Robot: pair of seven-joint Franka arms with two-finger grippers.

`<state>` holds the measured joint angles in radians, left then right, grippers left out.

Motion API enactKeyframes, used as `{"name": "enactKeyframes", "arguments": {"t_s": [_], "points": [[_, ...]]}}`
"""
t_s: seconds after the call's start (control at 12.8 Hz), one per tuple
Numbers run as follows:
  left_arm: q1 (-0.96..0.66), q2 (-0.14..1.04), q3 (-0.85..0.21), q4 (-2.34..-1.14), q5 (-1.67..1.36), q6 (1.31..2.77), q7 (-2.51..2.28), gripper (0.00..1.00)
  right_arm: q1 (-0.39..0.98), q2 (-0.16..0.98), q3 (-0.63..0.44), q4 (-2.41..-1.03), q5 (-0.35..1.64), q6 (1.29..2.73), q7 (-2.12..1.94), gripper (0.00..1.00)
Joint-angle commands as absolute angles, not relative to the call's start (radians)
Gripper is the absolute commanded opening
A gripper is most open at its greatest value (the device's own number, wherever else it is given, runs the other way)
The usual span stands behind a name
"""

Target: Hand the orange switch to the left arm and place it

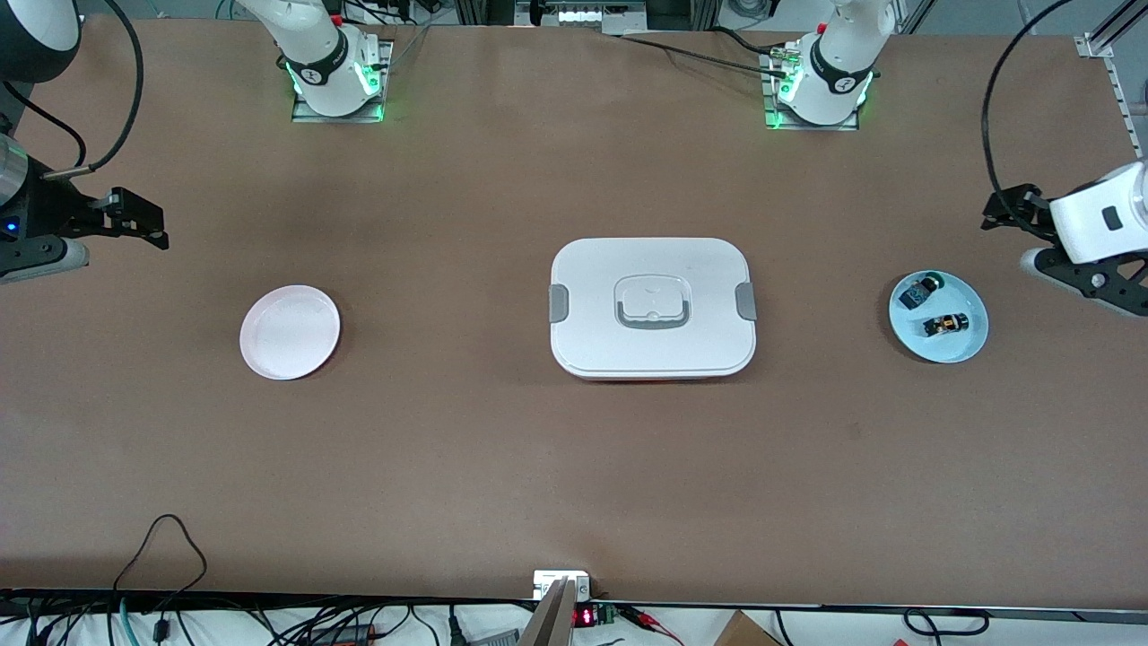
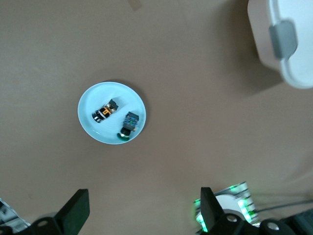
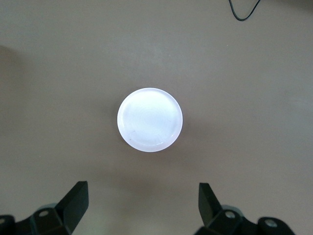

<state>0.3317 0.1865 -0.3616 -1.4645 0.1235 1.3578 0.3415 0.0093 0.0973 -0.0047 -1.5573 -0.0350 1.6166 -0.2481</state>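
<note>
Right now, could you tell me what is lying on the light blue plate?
On the light blue plate lie two small parts: the orange switch and, beside it, a dark component with a blue face and green cap. The plate surface under them is hidden.

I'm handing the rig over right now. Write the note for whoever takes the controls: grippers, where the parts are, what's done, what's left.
Left gripper: open, empty, up over the table near the blue plate.
Right gripper: open, empty, up over the table near the white plate, which holds nothing.
Orange switch: lies on the blue plate, nearer the front camera than the blue-faced component beside it.
Box: closed, mid-table between the two plates.
Done: nothing yet; the switch is untouched.
Left: left arm picks the switch, passes it to the right arm clear of the box; the white plate looks the likely destination.
</note>
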Motion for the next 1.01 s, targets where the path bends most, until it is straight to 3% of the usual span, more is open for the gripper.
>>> {"name": "enactKeyframes", "arguments": {"t_s": [0.0, 0.31, 0.54, 0.93], "points": [[0.191, 0.108, -0.212, -1.520, 0.013, 1.403, 0.070, 1.00, -0.003, 0.094, 0.014, -1.549, -0.017, 1.608, -0.244, 1.00], [0.071, -0.079, -0.111, -1.742, 0.023, 1.655, -0.058, 1.00, -0.002, 0.086, 0.015, -1.549, 0.067, 1.606, -0.229, 1.00], [0.023, -0.078, -0.029, -1.743, 0.012, 1.684, -0.054, 1.00, 0.005, 0.083, 0.017, -1.549, 0.064, 1.601, -0.192, 1.00], [-0.011, -0.071, -0.018, -1.729, 0.015, 1.643, -0.057, 1.00, 0.028, 0.078, 0.017, -1.551, 0.037, 1.601, -0.189, 1.00]]}}
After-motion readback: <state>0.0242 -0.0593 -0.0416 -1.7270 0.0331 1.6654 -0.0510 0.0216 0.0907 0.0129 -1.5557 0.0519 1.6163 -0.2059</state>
